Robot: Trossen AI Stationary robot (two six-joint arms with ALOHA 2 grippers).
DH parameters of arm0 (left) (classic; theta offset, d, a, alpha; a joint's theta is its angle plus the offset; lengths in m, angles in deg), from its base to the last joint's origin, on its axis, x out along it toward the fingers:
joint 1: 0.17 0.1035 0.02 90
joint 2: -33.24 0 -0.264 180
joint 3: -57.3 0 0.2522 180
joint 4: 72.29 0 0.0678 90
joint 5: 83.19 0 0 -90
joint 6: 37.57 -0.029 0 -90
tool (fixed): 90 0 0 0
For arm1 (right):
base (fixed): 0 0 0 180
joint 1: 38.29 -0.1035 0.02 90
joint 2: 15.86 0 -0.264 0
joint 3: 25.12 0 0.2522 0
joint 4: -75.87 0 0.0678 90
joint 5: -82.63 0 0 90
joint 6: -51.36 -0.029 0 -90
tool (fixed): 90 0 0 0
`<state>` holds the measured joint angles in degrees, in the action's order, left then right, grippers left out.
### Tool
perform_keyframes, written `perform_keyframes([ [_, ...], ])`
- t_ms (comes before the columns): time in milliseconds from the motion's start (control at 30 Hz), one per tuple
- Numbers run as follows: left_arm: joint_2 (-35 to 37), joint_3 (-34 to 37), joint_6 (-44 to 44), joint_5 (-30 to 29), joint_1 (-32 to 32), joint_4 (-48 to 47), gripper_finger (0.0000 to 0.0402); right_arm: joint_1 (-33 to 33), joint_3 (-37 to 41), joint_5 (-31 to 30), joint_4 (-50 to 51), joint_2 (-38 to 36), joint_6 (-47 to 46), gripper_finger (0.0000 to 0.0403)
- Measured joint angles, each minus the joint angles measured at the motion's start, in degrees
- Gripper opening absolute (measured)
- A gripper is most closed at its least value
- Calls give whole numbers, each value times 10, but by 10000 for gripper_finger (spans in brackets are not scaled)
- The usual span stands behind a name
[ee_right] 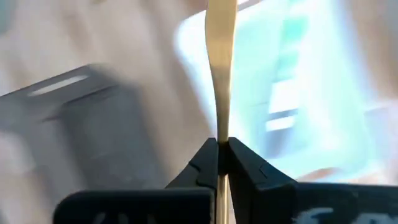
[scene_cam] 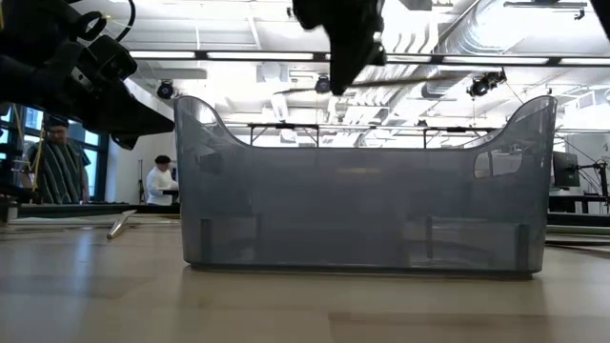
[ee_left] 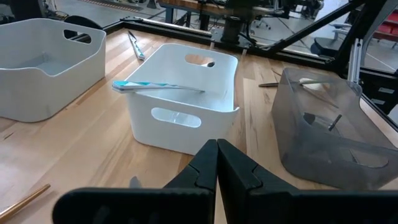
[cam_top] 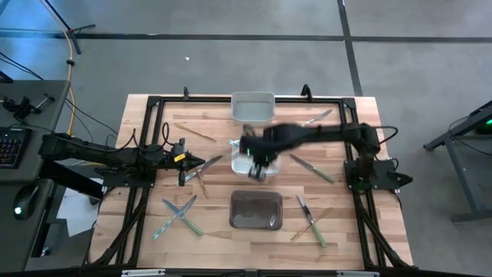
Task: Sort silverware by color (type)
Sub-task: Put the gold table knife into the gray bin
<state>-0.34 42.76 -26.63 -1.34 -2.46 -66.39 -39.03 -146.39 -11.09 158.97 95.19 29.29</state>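
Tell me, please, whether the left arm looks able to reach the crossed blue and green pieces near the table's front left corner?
Probably yes. The left gripper hangs shut and empty just beyond the crossed pair, on its own side, with a tan stick and a knife on the table between. The right gripper is busy over the middle, shut on a tan piece.

Wood table point(cam_top: 154, 238) bears three bins: grey point(cam_top: 254, 210), white point(cam_top: 241, 163), white point(cam_top: 253, 108); two people point(scene_cam: 57, 162) stand behind.

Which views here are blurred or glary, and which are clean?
Right wrist view: background bins smeared by motion blur, though the right end effector and its thin tan wood-coloured utensil stay sharp. High view: right arm blurred over the white plastic bin. Low view: bright ceiling lights glare. Left wrist view: clean.
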Motion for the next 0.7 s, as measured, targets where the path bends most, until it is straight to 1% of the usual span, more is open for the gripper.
perform_keyframes([
  [133, 0, 0, -1, 0, 0, 0, 0, 97, -4, -8, -5, 1, 95, 0],
  [233, 0, 0, -1, -2, 0, 2, 0, 165, -4, -7, -39, 8, 158, 0],
  [367, 0, 0, -6, -10, 0, 10, 0, 248, -4, 28, -70, 32, 212, 0],
  [467, 0, 0, -6, -15, 0, 13, 0, 300, -12, 44, -66, 62, 241, 0],
  [600, 0, 0, 3, -15, 0, 13, 0, 343, -68, 66, -67, 110, 270, 0],
  [700, 0, 0, 14, -15, 0, 12, 0, 349, -147, 73, -26, 160, 296, 0],
])
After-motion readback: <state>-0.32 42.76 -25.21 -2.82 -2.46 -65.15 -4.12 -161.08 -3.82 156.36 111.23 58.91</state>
